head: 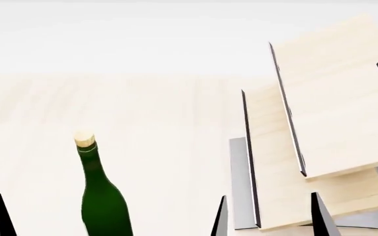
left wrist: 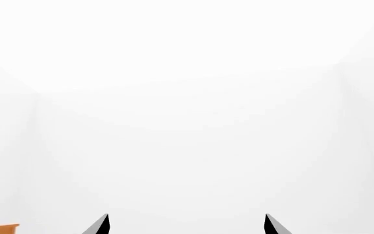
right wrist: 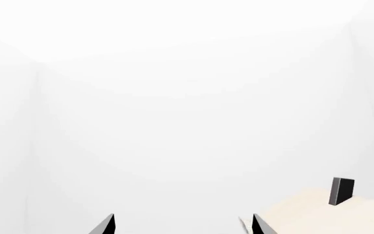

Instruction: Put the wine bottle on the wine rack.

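We see the wine rack [head: 320,147] slanting at our right on the pale table [head: 163,123], and the wine bottle [head: 100,196] standing upright to its left, apart from it. The bottle rises nearer our left gripper [head: 51,221], whose fingers spread wide; our right gripper [head: 271,216], equally wide, fronts the rack.

Dark green wine bottle [head: 104,196], seemingly cork-coloured top; pale wood wine rack [head: 327,113], grey base.

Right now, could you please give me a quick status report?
Both pincers open, empty. Bottle upright on table, ahead of left pincer, not gripped. Rack to its right, nothing between.
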Robot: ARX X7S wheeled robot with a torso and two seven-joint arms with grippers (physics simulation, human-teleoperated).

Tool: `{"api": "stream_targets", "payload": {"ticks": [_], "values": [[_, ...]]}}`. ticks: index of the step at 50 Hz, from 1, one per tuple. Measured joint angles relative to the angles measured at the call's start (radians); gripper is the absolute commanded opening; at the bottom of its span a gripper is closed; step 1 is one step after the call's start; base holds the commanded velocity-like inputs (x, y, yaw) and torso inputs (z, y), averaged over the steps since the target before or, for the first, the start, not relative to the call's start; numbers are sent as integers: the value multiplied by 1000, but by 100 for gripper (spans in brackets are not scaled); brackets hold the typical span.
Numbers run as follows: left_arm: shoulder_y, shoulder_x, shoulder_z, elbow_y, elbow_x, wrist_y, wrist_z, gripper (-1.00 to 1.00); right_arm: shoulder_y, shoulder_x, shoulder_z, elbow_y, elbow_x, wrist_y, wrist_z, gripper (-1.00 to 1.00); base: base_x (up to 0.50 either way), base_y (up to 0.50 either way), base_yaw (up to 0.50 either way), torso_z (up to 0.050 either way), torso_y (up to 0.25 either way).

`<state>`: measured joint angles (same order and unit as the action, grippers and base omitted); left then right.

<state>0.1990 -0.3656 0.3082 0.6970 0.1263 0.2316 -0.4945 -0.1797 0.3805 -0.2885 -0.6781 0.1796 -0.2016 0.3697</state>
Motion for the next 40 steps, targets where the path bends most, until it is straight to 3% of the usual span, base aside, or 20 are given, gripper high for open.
{"api": "stream_targets", "payload": {"ticks": [40], "values": [[-4, -10, 7, -3, -4, -1, -11, 100, 5, 8, -13, 5, -2, -2, 10, 100, 0, -96, 0, 0, 0]]}}
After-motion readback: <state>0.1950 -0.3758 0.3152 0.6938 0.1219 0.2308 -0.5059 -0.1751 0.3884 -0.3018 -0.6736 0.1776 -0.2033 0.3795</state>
